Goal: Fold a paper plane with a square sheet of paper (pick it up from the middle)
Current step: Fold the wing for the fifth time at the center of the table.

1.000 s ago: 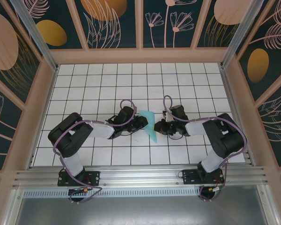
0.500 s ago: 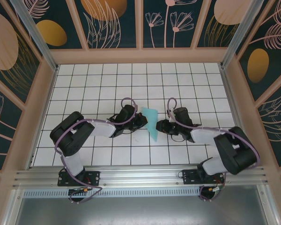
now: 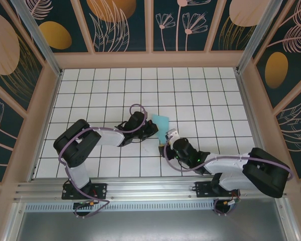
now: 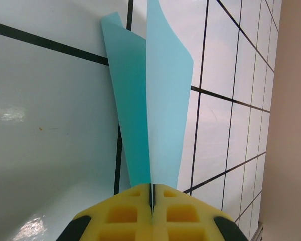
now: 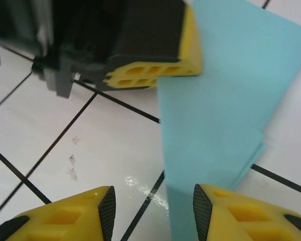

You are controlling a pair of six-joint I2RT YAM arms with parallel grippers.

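White tiled table (image 3: 90, 90): black grid lines, fenced by patterned walls (image 3: 120, 25); it carries both arms and one sheet.
Right arm (image 3: 241, 168): low along the near edge, pointing left toward the middle.
Left arm (image 3: 78, 145): bent in from the left toward the middle.
Sheet of paper (image 3: 161, 123): light turquoise, folded into a narrow wedge of two layers, near the table's middle, between the two hands; in the left wrist view (image 4: 160, 100) the layers fan apart away from the pads.
Left hand (image 3: 151, 131): yellow pads (image 4: 135, 213) pressed together on the sheet's left edge.
Right hand (image 3: 166, 143): parted, gripping nothing, at the sheet's near side; in its own view (image 5: 153, 211) the sheet's (image 5: 226, 100) near corner sits in the gap, just beside one finger (image 5: 226, 211).
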